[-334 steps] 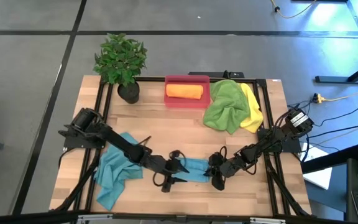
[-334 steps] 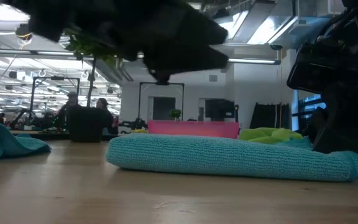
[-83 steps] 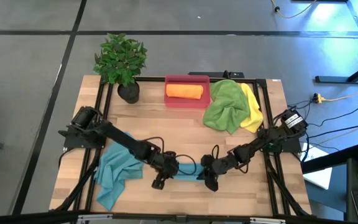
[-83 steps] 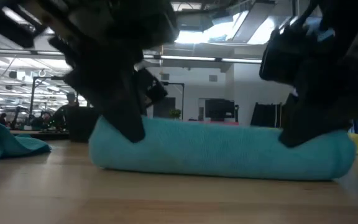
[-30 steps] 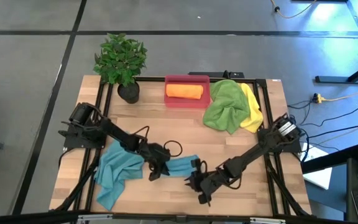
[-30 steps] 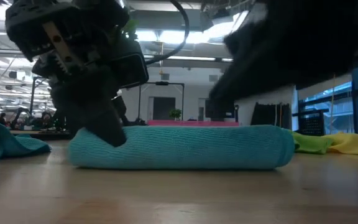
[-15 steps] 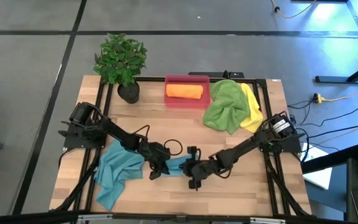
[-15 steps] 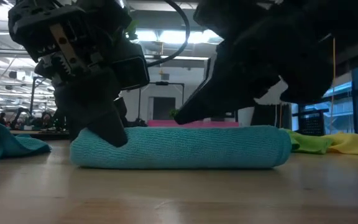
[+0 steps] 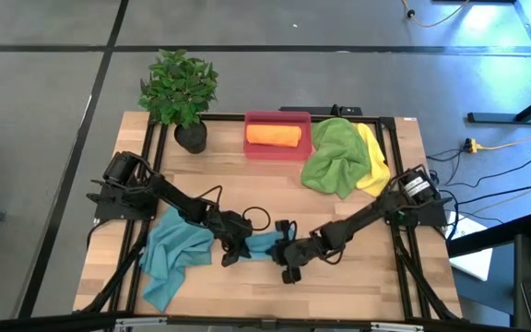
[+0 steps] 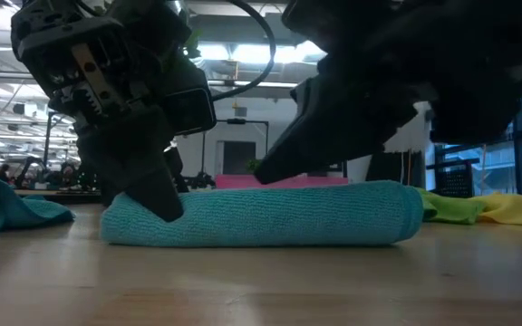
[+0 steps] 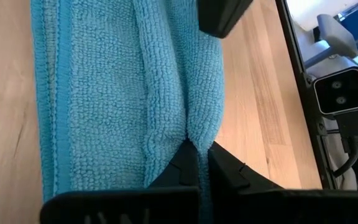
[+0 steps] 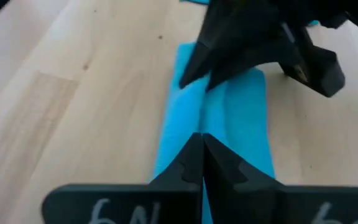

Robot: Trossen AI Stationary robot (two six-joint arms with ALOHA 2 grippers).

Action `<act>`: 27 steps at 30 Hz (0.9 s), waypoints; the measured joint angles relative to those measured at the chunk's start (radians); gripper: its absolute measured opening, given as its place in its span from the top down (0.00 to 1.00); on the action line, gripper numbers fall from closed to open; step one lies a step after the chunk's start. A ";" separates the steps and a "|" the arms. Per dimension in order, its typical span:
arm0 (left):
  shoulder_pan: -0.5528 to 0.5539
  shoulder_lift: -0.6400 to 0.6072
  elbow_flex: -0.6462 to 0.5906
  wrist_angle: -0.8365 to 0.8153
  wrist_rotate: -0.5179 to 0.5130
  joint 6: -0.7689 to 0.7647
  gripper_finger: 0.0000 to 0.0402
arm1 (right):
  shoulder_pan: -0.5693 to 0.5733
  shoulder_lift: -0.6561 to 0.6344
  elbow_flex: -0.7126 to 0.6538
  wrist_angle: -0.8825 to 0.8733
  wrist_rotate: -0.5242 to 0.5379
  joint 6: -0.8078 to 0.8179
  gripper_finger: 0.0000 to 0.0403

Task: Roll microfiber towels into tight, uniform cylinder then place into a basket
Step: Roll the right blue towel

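inspector: report the state of your grippers and the work piece.

operator: my left gripper [image 9: 231, 251] is pinching a fold at one end of the rolled teal towel [image 9: 264, 247]; in my left wrist view the fingertips [image 11: 191, 163] are pressed together with cloth bunched between them. my right gripper [image 9: 287, 261] is shut just above the same roll. the roll lies on the table [image 9: 339, 277] near the front edge, well apart from the basket [image 9: 279, 149] at the back, which already holds an orange roll [image 9: 274, 136].

inspector: how should the step in hand be done?

operator: my judgement is that both ends must rise together and level, so the cylinder does not sag or unwind. the grips should bite the outer flap as well as the core. from the low view i cannot tell whether the right fingers will catch the loose edge or only the top layer, so i would lift slowly and watch for the flap dropping.

inspector: differences from the earlier frames?

operator: a second ago my right gripper was off the roll toward the front edge and partly spread; it has since come over the roll and closed. the roll has shifted little. the loose teal towel [image 9: 169, 258], green towel [image 9: 332, 157], yellow towel [image 9: 373, 164] and plant [image 9: 180, 94] are unchanged.
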 joint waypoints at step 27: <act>0.000 0.002 -0.001 0.006 -0.006 -0.001 1.00 | -0.048 0.036 -0.001 0.007 -0.007 0.077 0.99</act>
